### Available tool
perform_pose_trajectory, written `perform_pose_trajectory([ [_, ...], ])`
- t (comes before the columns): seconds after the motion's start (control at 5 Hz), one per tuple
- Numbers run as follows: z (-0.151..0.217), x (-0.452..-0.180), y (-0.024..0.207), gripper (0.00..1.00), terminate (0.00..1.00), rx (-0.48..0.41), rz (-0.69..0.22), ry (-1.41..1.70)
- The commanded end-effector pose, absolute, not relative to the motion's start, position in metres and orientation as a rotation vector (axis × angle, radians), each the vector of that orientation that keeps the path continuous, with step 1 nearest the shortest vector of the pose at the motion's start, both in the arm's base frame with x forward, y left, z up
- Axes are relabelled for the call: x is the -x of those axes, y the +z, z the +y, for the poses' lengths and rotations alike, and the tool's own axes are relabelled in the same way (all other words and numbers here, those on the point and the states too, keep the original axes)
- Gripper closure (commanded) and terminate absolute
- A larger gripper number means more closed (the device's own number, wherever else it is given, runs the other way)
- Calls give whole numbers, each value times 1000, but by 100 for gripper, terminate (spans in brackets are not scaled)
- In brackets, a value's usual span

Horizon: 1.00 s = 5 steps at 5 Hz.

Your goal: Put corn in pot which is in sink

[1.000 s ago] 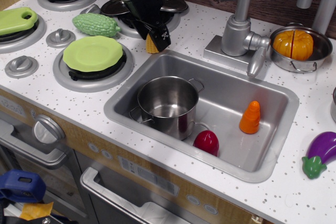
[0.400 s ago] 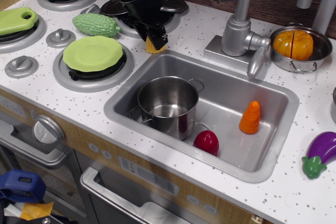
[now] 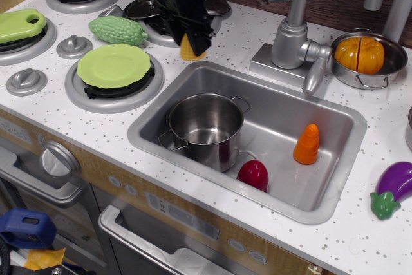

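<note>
The yellow corn (image 3: 186,49) is at the counter's edge just behind the sink's back left corner. My black gripper (image 3: 193,44) comes down from above and is shut on the corn, with its fingers covering the corn's top and right side. The corn seems to sit slightly above the counter. The shiny steel pot (image 3: 206,127) stands upright and empty in the left part of the grey sink (image 3: 283,104), to the front and a little right of the gripper.
An orange carrot (image 3: 307,144) and a red piece (image 3: 253,174) are in the sink right of the pot. A green gourd (image 3: 118,30) and green plate (image 3: 113,66) lie to the left. The faucet (image 3: 293,37), pumpkin bowl (image 3: 367,56) and eggplant (image 3: 394,188) are to the right.
My gripper has closed in on the corn and shifted slightly right and up, and the corn has risen a little with it. The pot and the other things have not moved.
</note>
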<state>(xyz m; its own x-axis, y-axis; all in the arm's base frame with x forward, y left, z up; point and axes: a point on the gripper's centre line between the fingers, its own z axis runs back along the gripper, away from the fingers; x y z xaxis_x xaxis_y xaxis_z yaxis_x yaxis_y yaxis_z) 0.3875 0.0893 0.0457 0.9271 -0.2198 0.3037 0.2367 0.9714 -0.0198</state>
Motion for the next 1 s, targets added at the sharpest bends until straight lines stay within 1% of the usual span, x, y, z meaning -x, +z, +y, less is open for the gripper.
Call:
perform_pose_trajectory([
  [0.0,67,-368,75,100,0,12,-356,-98],
  [0.2,60,-358,72,100,0,69,-358,-40],
  [0.4,47,-349,64,100,0,35,-367,19],
  [0.6,43,-344,58,100,0,-9,-349,63],
  [0.8,44,-345,59,0,0,-9,-358,60],
])
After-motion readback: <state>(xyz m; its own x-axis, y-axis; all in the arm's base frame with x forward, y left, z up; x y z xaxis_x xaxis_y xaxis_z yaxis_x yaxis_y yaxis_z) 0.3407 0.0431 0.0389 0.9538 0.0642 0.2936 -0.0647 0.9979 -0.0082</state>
